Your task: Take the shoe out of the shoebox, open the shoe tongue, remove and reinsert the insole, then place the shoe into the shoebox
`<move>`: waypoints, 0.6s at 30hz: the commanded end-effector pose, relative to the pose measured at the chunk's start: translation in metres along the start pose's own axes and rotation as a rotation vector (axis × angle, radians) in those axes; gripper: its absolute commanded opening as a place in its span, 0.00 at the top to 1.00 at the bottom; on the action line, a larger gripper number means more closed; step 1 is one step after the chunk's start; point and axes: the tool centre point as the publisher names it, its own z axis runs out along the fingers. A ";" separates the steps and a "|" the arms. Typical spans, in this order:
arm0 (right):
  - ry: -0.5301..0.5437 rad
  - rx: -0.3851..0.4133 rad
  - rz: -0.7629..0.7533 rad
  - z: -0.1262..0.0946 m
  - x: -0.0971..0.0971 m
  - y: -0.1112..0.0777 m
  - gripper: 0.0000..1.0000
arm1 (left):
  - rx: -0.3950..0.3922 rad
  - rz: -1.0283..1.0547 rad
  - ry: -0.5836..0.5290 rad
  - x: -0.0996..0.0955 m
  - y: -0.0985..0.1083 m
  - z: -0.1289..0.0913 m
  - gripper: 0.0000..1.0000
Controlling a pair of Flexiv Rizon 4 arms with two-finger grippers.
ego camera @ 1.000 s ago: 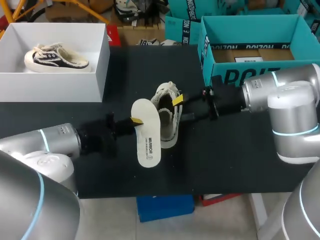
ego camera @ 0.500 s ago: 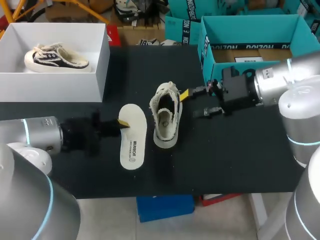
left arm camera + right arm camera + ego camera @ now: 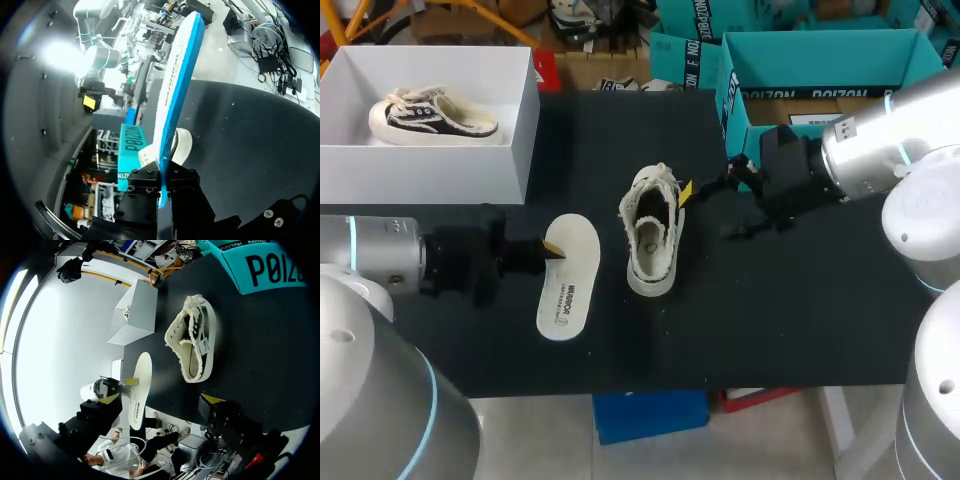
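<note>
Shoe [image 3: 650, 235] lies on its sole near the middle of the black counter [image 3: 800, 300], and its opening faces up. In the right wrist view the shoe [image 3: 195, 347] shows its dark inside and its frayed cream edge.

Insole [image 3: 565, 285] is out of the shoe, just to the left of it, and the 2 do not touch. Left claw [image 3: 550, 250] holds it at the end that is farther from the robot, closed on the edge from 2 sides. In the left wrist view the insole [image 3: 180, 90] stands on edge out of the left claw [image 3: 162, 192]; it is blue on 1 side and white on the other. In the right wrist view, the insole [image 3: 139, 392] lies beside the shoe, with print on its white face.

Right claw [image 3: 708, 213] is just to the right of the shoe, at the shoe's far end. Its fingers stand apart and hold nothing. 1 yellow tip is very close to the rim of the shoe, but I cannot tell if it touches.

Behind the shoe and to its right stands the teal shoebox [image 3: 820, 62], open on top. Behind the shoe and well to its left stands a white box [image 3: 420, 175] with a second shoe [image 3: 432, 115] inside.
</note>
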 end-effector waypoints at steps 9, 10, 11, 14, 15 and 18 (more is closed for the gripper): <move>-0.083 0.002 0.002 0.001 0.003 0.001 0.00 | 0.199 0.019 0.105 0.000 -0.018 0.004 1.00; -0.083 0.002 0.002 0.001 0.003 0.001 0.00 | 0.204 0.027 0.107 0.000 -0.019 0.004 1.00; -0.083 0.002 0.002 0.001 0.003 0.001 0.00 | 0.209 0.037 0.108 0.000 -0.021 0.005 1.00; -0.087 -0.009 0.038 0.000 -0.002 -0.001 0.00 | 0.218 0.059 0.113 0.000 -0.023 0.005 1.00; -0.089 -0.018 0.055 -0.001 -0.005 -0.003 0.00 | 0.222 0.061 0.116 0.000 -0.024 0.005 1.00; -0.091 -0.046 0.091 -0.006 -0.012 -0.013 0.00 | 0.227 0.075 0.126 0.003 -0.025 0.006 1.00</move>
